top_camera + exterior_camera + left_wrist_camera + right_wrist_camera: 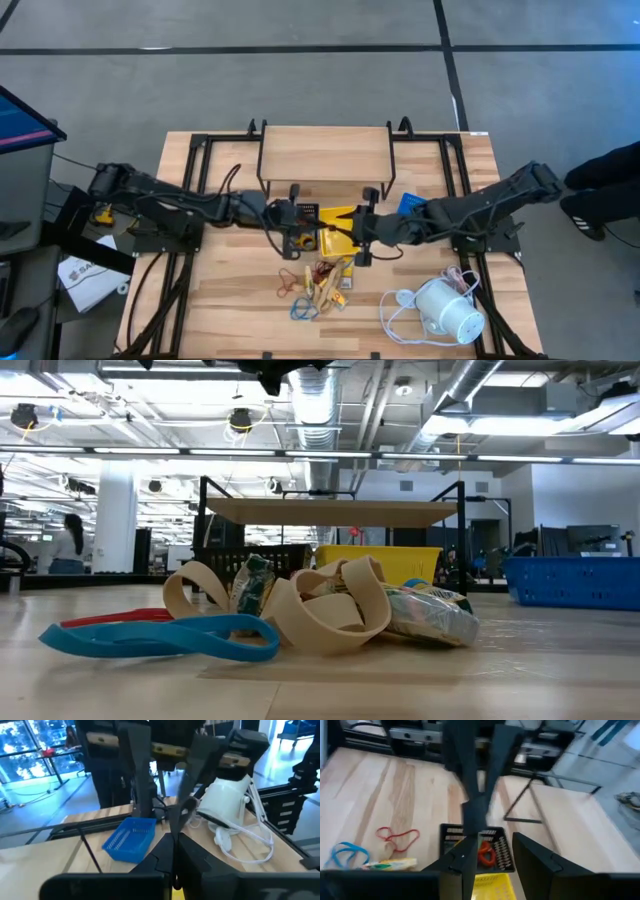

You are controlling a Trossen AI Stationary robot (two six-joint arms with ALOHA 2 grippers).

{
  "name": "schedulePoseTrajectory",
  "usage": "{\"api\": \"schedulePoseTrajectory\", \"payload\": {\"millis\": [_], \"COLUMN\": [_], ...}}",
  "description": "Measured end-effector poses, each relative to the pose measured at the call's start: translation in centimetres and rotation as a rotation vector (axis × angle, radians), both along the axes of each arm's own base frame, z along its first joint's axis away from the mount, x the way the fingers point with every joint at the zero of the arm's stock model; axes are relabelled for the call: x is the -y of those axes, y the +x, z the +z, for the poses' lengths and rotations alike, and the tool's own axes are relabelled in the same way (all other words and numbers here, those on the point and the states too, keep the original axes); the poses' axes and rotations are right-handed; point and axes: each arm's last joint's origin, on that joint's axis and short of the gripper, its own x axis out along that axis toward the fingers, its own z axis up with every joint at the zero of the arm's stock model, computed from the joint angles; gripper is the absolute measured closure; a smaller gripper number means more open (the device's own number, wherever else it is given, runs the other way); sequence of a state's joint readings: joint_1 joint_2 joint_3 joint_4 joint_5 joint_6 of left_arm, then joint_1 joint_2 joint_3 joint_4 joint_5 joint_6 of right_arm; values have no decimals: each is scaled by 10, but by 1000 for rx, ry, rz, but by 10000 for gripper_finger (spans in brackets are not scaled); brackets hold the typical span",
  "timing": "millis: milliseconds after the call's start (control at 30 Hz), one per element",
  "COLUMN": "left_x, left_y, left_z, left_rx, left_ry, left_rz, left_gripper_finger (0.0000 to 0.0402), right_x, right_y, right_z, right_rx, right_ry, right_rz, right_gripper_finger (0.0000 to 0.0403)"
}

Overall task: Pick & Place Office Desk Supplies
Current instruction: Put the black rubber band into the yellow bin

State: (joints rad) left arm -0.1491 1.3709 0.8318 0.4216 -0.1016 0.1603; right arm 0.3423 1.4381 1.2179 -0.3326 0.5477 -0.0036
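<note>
The office supplies lie in a loose pile [318, 283] near the table's near edge: a blue band [160, 640], a red band [110, 620], tan pieces [320, 605] and a green printed item [430, 615]. One red band [487, 852] lies inside the black mesh tray [504, 854]. My left gripper [173, 842] is shut and hangs over the mesh tray, also seen from the right wrist [472, 827]. A small, thin dark item shows between its fingers. My right gripper [492, 842] is open and hovers above the yellow tray [338, 222], just right of the left gripper [298, 230].
The blue tray [408, 204] sits to the right of the yellow one. A white cylindrical device [447, 312] with its cord lies at the near right. A raised wooden shelf [325, 155] stands at the far side. Bare wood lies left of the pile.
</note>
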Motion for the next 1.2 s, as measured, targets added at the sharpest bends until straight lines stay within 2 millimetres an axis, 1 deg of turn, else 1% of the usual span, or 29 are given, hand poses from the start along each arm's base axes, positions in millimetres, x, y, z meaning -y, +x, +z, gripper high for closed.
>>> {"api": "schedulePoseTrajectory", "payload": {"millis": [200,433,700,1033,1133,1200], "left_x": [-5,-8,-6,-3,-2,-2], "left_y": [2,3,10,12,12,12], "left_z": [-2,-4,-11,-7,-8,-8], "left_rx": [-5,-11,-8,47,42,41], "left_ry": [16,20,19,8,8,8], "left_rz": [11,21,17,-28,-33,-33], "left_gripper_finger": [398,398,398,398,398,398], "right_x": [0,-2,-2,3,3,3], "right_y": [3,5,6,6,6,6], "right_z": [-4,-2,-1,-3,-3,-3], "right_rx": [-12,17,28,5,3,1], "right_ry": [-4,21,35,33,28,26], "right_rz": [3,28,42,25,27,28], "right_gripper_finger": [284,284,284,284,295,319]}}
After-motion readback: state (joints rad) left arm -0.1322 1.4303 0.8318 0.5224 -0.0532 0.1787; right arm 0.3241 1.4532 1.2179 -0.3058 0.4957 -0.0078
